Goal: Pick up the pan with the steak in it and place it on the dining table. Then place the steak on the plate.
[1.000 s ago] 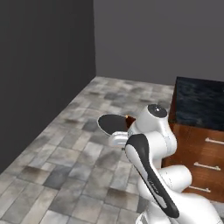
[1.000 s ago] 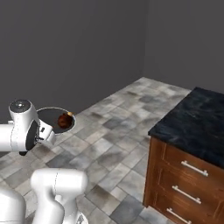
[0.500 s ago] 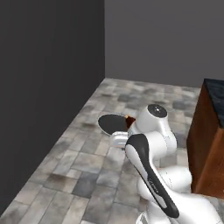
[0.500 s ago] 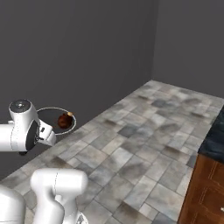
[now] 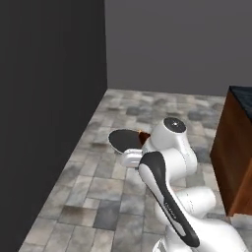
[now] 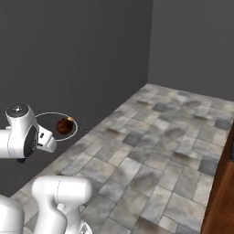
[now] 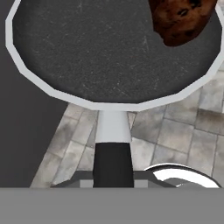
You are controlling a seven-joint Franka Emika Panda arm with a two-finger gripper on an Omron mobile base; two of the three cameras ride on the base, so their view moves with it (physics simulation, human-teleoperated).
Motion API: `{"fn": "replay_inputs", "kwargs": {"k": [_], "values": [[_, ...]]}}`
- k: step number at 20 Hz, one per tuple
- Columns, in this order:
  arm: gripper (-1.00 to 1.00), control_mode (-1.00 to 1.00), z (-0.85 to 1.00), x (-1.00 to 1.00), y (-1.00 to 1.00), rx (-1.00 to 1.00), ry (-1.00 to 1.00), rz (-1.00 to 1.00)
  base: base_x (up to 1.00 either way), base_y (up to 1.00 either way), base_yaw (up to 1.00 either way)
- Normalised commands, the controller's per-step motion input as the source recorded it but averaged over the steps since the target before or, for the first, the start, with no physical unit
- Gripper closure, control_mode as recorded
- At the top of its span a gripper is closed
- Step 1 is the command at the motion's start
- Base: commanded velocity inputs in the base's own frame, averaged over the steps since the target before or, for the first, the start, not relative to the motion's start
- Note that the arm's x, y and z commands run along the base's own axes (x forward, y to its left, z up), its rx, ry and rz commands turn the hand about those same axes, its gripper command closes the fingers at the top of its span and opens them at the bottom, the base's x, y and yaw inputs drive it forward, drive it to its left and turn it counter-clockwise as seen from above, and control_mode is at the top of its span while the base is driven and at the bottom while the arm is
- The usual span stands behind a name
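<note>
The pan (image 7: 109,48) hangs level in the air above the tiled floor, dark inside with a pale rim. My gripper (image 6: 47,138) is shut on its short black handle (image 7: 113,162). The reddish-brown steak (image 7: 181,19) lies inside the pan near the rim, far from the handle. From the left base view the pan (image 5: 123,139) sticks out left of my arm, with the steak (image 5: 143,138) just showing. The right base view has the pan (image 6: 52,119) and steak (image 6: 65,125) in front of the dark wall. The dining table (image 5: 240,142) is at the right edge. The plate is out of view.
Grey stone floor tiles (image 6: 155,151) stretch ahead toward a corner of dark walls (image 5: 49,88). The table's brown wood side (image 6: 224,187) rises along the right edge. My own white arm (image 5: 167,162) blocks the lower middle of the left base view.
The table has slid rightward in both base views, so my base has moved: the table has moved to the frame edge. The pan and steak keep their place relative to my arm.
</note>
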Motion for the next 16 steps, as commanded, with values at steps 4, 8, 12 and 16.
{"fn": "replay_inputs", "kwargs": {"k": [4, 8, 12, 16], "values": [[1.0, 1.0, 0.0, 0.0, 0.0, 0.0, 0.0, 0.0, 0.04, 0.05, -0.46], [1.0, 1.0, 0.0, 0.0, 0.0, 0.0, 0.0, 0.0, 0.0, 0.03, -0.45], [1.0, 1.0, 0.0, 0.0, 0.0, 0.0, 0.0, 0.0, -0.03, 0.01, -0.09], [1.0, 1.0, 0.0, 0.0, 0.0, 0.0, 0.0, 0.0, 0.0, 0.0, 0.0]]}}
